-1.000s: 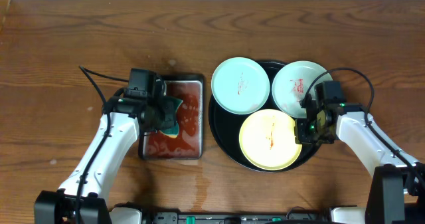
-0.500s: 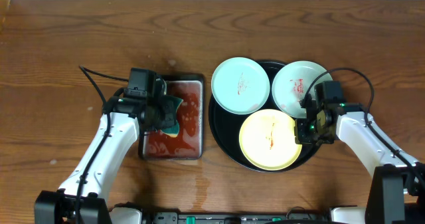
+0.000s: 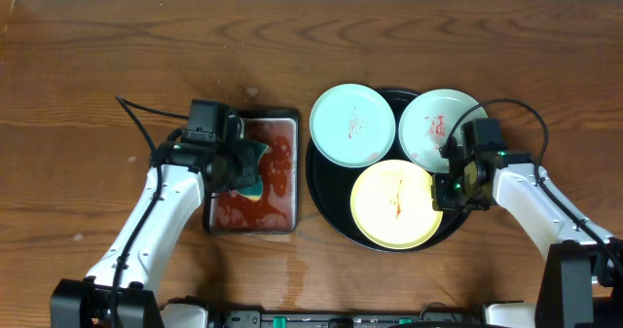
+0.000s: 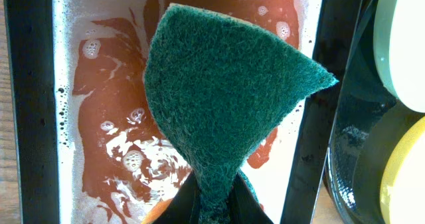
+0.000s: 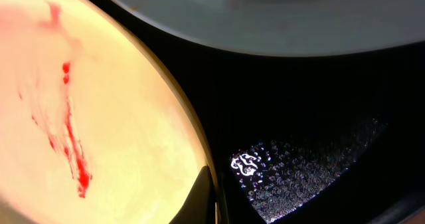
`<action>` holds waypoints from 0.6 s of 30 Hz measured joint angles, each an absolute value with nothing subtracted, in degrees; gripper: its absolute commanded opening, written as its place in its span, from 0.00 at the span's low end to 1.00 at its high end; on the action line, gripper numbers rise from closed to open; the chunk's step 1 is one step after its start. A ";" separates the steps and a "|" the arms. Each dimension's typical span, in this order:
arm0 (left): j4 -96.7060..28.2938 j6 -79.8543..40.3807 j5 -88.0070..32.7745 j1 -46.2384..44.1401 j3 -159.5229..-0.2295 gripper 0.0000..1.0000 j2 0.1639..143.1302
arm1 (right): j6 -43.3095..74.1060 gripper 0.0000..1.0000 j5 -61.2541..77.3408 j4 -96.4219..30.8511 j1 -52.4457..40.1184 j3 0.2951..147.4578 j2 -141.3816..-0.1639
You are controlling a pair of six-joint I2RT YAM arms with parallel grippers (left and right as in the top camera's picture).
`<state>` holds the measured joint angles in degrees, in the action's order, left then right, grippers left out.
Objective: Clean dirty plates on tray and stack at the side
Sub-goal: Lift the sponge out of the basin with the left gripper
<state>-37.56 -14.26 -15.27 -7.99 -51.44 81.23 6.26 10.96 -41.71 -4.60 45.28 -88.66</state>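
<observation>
Both arms are bent at the elbow, on either side of the large round glossy black tray [image 3: 326, 187]. The left arm [image 3: 161, 206] sits well off the tray's left side, white forearm slanting in toward it. The left tool [image 3: 241, 167] hangs just left of the tray, jaws pinched tight on a folded dark green scouring pad [image 4: 226, 98]. The right arm [image 3: 531, 201] reaches in over the tray's right rim. The right tool [image 3: 443, 194] is low inside that side of the tray, fingers pressed together, the yellow plate's rim between them.
</observation>
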 measured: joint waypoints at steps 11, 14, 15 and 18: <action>-23.38 -13.76 -27.66 -7.66 -51.40 0.07 81.23 | 6.26 0.01 10.92 -41.28 -4.60 45.28 -88.66; -19.27 -13.26 -32.49 -6.39 -51.37 0.08 81.23 | 6.26 0.01 10.92 -41.25 -4.60 45.28 -88.66; -18.13 -13.26 -33.87 -5.78 -51.37 0.07 81.21 | 6.24 0.01 10.90 -41.21 -4.60 45.28 -88.66; -14.59 -13.93 -39.05 -2.66 -51.37 0.07 81.21 | 6.02 0.01 10.87 -41.06 -4.60 45.28 -88.66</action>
<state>-14.59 -13.93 -39.05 -2.66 -51.37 81.21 6.02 10.87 -41.06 -4.60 45.28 -88.66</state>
